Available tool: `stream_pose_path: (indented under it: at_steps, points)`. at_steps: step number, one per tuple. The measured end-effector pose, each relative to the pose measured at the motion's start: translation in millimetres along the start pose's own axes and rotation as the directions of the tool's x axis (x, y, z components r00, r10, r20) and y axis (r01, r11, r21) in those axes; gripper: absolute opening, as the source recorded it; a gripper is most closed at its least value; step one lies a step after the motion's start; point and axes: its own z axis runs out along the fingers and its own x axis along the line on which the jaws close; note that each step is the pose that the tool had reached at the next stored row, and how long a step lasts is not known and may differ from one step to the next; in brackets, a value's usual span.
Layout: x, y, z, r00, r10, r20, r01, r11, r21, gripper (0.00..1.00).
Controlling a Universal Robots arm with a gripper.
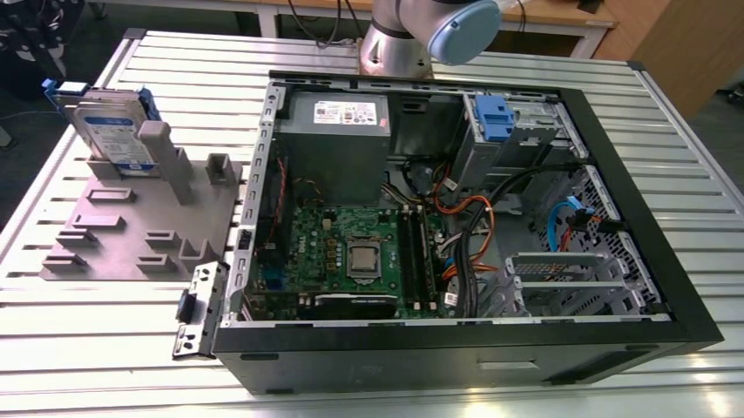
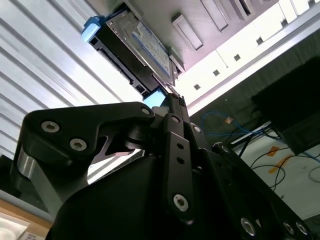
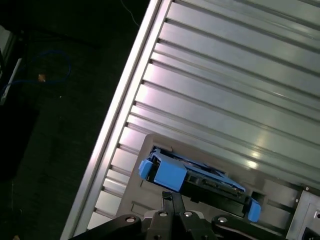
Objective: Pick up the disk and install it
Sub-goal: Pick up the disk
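While the disk (image 1: 111,131) stands on edge in a slot of the grey holder (image 1: 128,235), near the far corner of the slatted table (image 1: 117,383) on the exterior view's left, beside the open computer case (image 1: 465,335), the gripper (image 3: 170,196) points at its blue carrier frame in both wrist views, fingers pressed together on nothing and apart from the disk

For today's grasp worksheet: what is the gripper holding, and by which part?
Nothing. The gripper is shut and empty; the disk stands apart in the grey fixture.
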Motion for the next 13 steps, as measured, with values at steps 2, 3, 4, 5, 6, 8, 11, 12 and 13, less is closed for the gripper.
stream_pose_path:
  at_steps: [2, 3, 4, 5, 6, 8, 11, 12, 13]
  points:
    - [0.0, 0.0, 0.0, 0.9998, -0.021, -0.0009, 0.021, 0.9998, 0.0003, 0.11]
    - [0.0, 0.0, 0.0, 0.9996, -0.027, -0.0012, 0.027, 0.9996, 0.0004, 0.11]
    - [0.0, 0.0, 0.0, 0.9996, -0.030, -0.0012, 0.030, 0.9996, 0.0004, 0.11]
    - [0.0, 0.0, 0.0, 0.9995, -0.030, -0.0013, 0.030, 0.9995, 0.0004, 0.11]
    - [0.0, 0.0, 0.0, 0.9995, -0.030, -0.0013, 0.030, 0.9995, 0.0005, 0.11]
    - [0.0, 0.0, 0.0, 0.9995, -0.030, -0.0013, 0.030, 0.9995, 0.0005, 0.11]
    - [0.0, 0.0, 0.0, 0.9995, -0.030, -0.0013, 0.030, 0.9995, 0.0004, 0.11]
    - [0.0, 0.0, 0.0, 0.9995, -0.031, -0.0013, 0.031, 0.9995, 0.0004, 0.11]
    - [0.0, 0.0, 0.0, 0.9995, -0.031, -0.0013, 0.031, 0.9995, 0.0004, 0.11]
